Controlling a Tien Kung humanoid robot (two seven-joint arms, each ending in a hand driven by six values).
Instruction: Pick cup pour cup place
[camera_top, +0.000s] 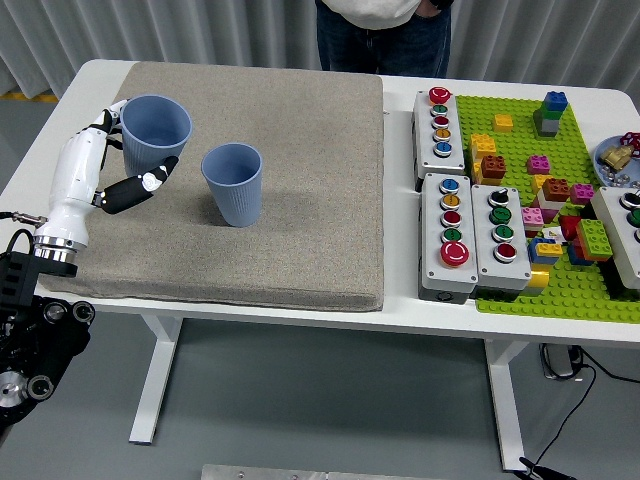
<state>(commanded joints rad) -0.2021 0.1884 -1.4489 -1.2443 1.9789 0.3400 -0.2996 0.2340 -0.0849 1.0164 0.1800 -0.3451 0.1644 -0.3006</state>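
My left hand is shut on a blue ribbed cup and holds it lifted above the left part of the grey mat. The thumb lies across the cup's front, the other fingers behind it. The cup is upright, its mouth open toward me. A second blue cup stands upright on the mat just to the right of the held one, with a small gap between them. My right hand is out of view.
Four grey button boxes stand right of the mat. A green baseplate with several loose bricks fills the right side. A person stands at the far edge, hands off the table.
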